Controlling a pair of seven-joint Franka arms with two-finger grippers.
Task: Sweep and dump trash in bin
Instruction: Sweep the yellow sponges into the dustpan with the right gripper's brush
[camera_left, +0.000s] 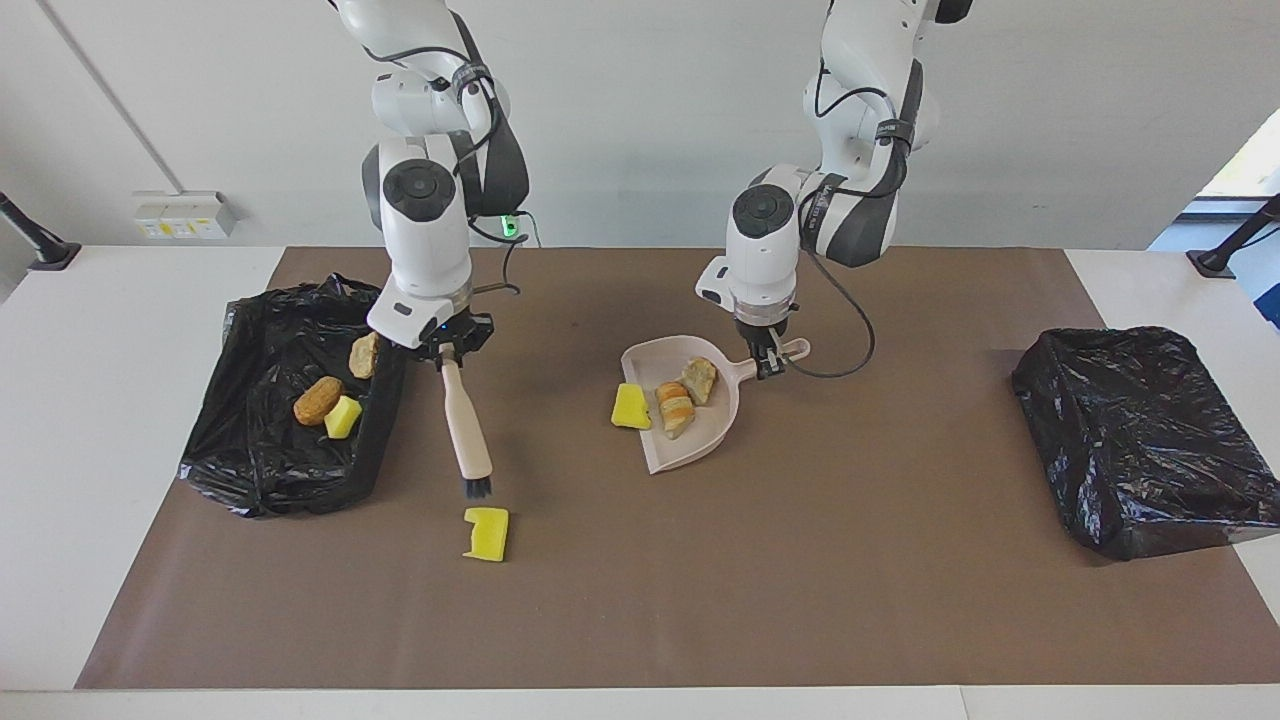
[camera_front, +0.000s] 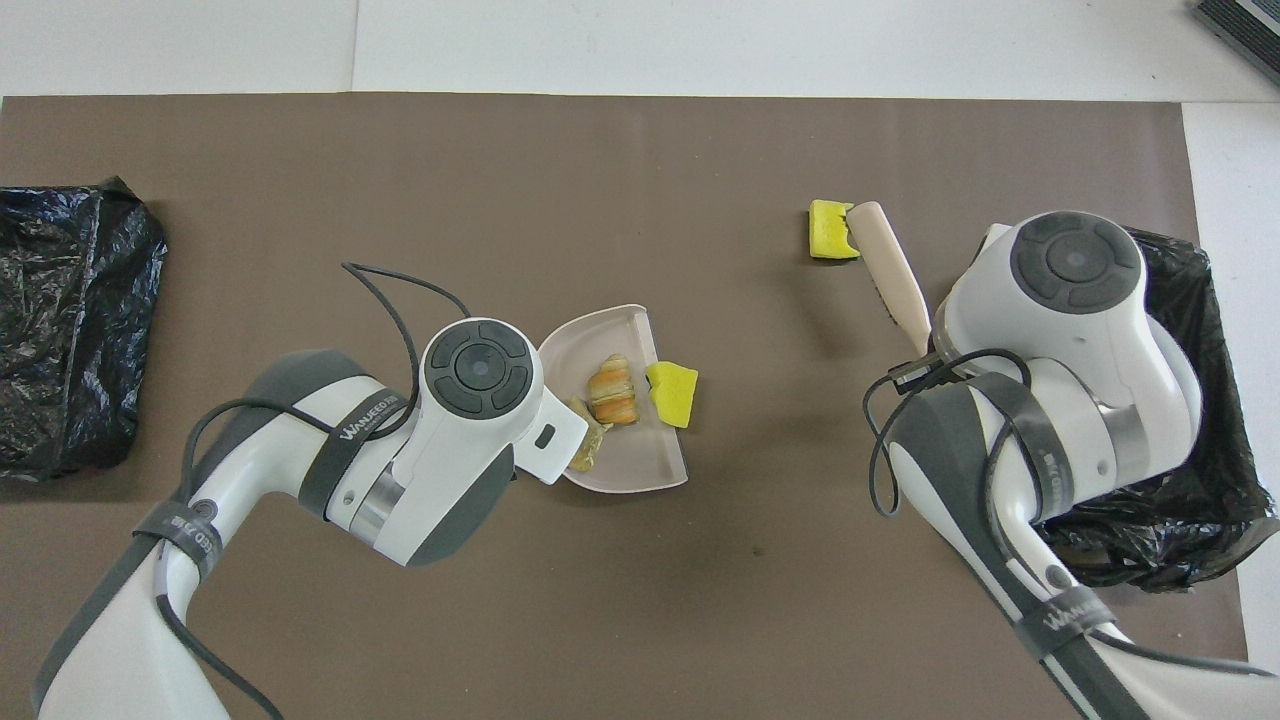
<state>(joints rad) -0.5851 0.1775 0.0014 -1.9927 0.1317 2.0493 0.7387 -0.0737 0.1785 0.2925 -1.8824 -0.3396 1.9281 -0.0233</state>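
Trash is found in three places. One yellow sponge chunk (camera_left: 487, 533) lies alone on the mat (camera_left: 800, 560), nearer the right arm's end, farther from the robots than the dustpan. A second yellow chunk (camera_left: 631, 407) sits at the dustpan's open lip, half off it; two bread-like pieces (camera_left: 686, 393) rest inside the dustpan (camera_left: 700, 440). Three more scraps (camera_left: 335, 395) lie in the open bin (camera_left: 260, 470) at the right arm's end. A second black-bagged bin (camera_left: 1140, 440) stands at the left arm's end of the surface.

Risks, as judged:
- The lip chunk is likely to be lost if the dustpan is tilted or lifted before it is brushed in.
- The lone chunk may be flicked away from the dustpan rather than toward it, since the bristles hang just beside it on the robots' side.
- The bread pieces may roll out if the pan is tipped mouth-down in transit.

The right gripper (camera_left: 447, 352) is clamped on the brush (camera_left: 466, 425) handle, over the mat beside the open bin, bristles raised well above it and just beside the lone chunk. The left gripper (camera_left: 768, 362) is closed narrow on the dustpan handle, pan flat on the mat.
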